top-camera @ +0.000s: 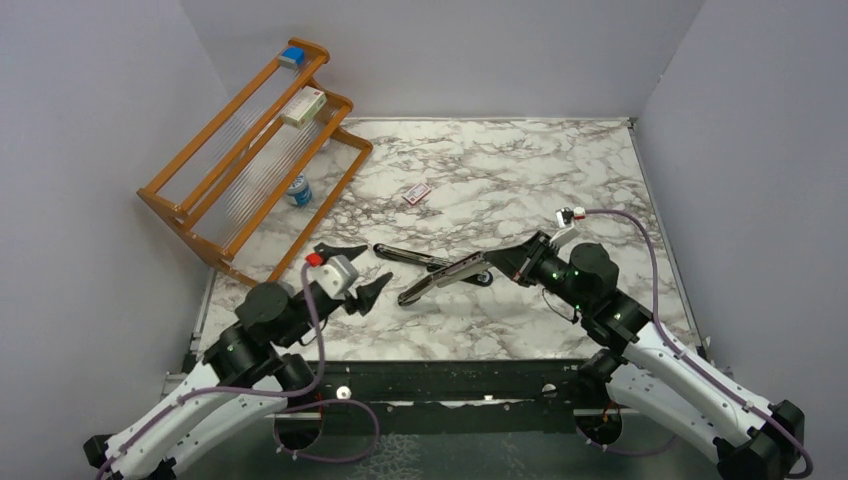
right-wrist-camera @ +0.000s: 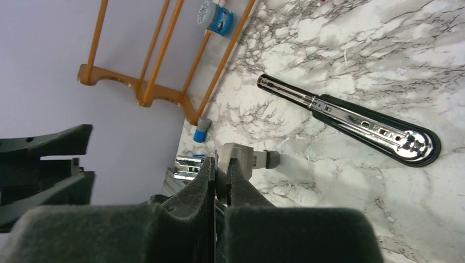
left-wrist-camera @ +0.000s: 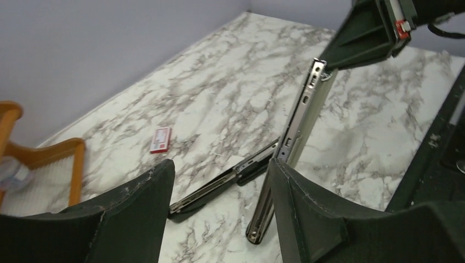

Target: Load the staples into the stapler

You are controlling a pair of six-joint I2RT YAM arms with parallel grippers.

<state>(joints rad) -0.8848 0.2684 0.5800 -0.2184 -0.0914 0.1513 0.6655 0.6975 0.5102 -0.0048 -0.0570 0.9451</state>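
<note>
**A:** Why is the stapler (top-camera: 420, 258) splayed open?

**B:** My right tool (top-camera: 500, 258) is clamped on it and holds it open above a separate black one on the table, I'd say to expose the channel. My left tool (top-camera: 375, 264) hangs just beside it, fingers apart and empty.

**A:** And the staple packet (top-camera: 417, 193)?

**B:** Farther back on the tabletop (top-camera: 500, 180), well apart. The rack (top-camera: 160, 197) stands to the left, and nothing blocks the way.

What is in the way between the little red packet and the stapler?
Nothing that I can see. Only bare table lies between the packet and the open black stapler on the table.
</note>
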